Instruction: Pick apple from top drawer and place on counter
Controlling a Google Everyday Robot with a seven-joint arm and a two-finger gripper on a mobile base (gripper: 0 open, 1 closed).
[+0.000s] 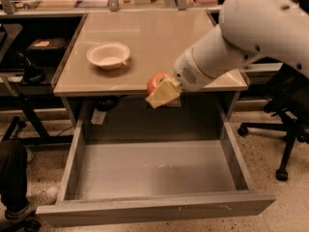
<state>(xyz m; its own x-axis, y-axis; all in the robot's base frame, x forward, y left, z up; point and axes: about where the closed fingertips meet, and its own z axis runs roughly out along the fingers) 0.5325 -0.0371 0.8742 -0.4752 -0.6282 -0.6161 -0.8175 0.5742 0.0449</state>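
Note:
The red-orange apple (155, 81) is held in my gripper (161, 89), whose pale fingers (163, 94) close around it. It hangs in the air at the counter's front edge, above the back of the open top drawer (154, 170). The beige counter (149, 37) lies behind it. My white arm reaches in from the upper right. The drawer is pulled fully out and its grey floor holds nothing.
A white bowl (108, 55) stands on the counter's left part. An office chair base (282, 134) is at the right. Dark shelving and a table leg (29, 115) are at the left. A person's leg (12, 178) shows at the lower left.

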